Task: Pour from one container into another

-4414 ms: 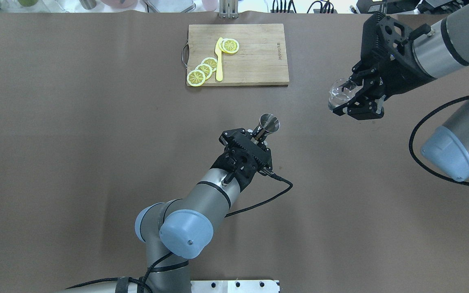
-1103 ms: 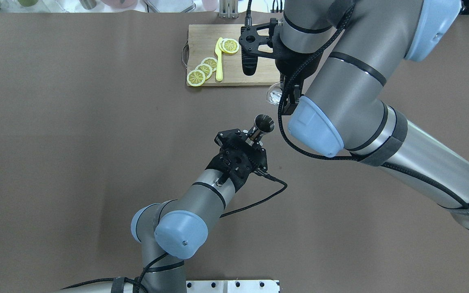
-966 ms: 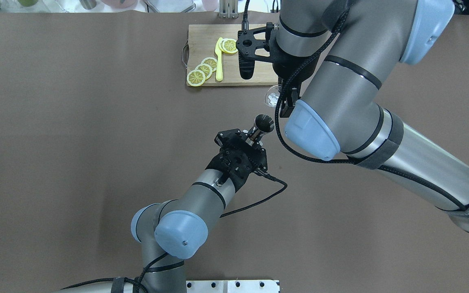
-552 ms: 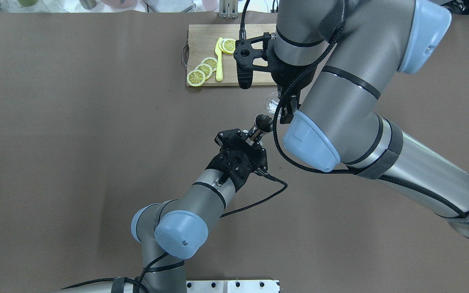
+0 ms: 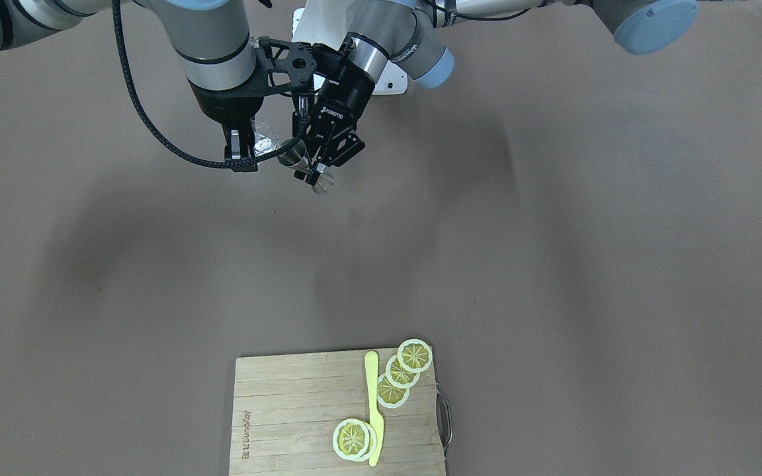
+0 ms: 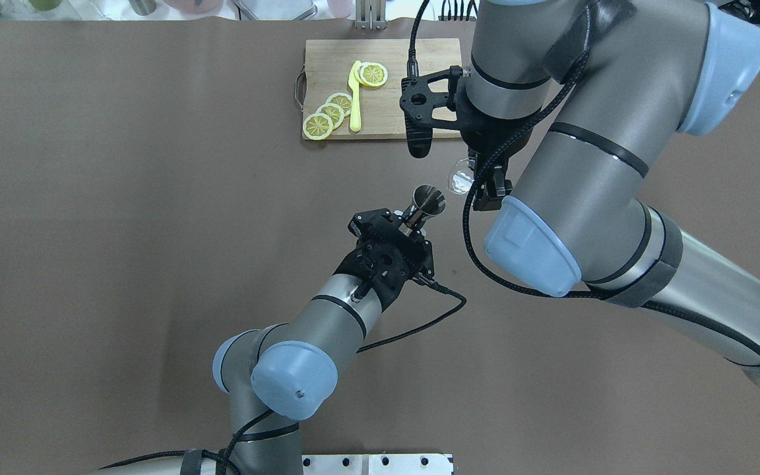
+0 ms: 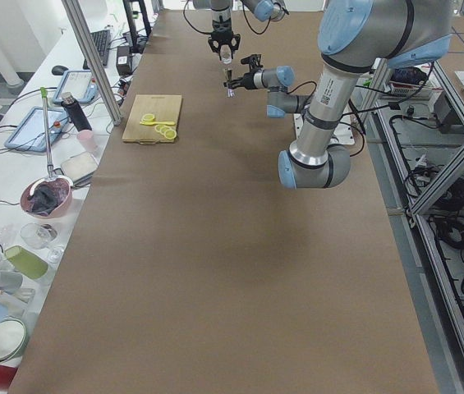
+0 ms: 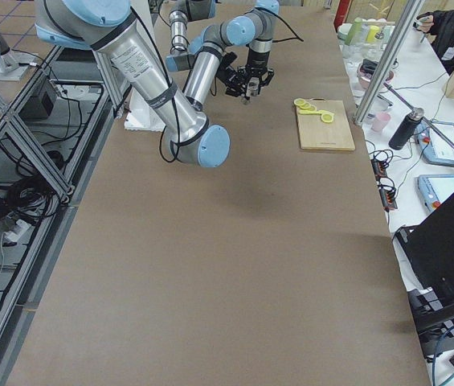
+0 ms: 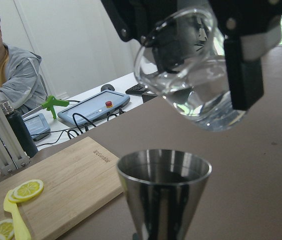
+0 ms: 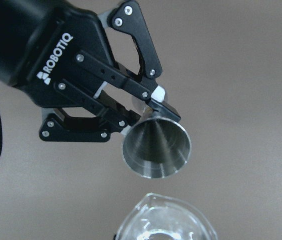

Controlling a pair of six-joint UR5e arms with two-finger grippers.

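A steel jigger (image 6: 429,198) is held upright above the table, and my left gripper (image 6: 410,223) is shut on its narrow waist. Its open cone (image 9: 163,172) looks empty in the left wrist view. A clear glass cup (image 9: 190,75) holding some clear liquid hangs tilted just above and beyond the jigger's rim. My right gripper (image 6: 475,177) is shut on the cup (image 6: 457,179). No stream shows between the two. The right wrist view looks down into the jigger (image 10: 155,147), with the cup's rim (image 10: 165,222) at the bottom edge.
A wooden cutting board (image 6: 327,59) lies at the far edge with lemon slices (image 6: 330,112) and a yellow knife (image 6: 355,99). The bulky right arm (image 6: 571,198) spans the right half of the table. Cups, tablets and a person sit beyond the far edge.
The right arm swung in from the far right with the cup until it hung over the jigger, then shifted it slightly right in the last half second. The left arm stayed still.
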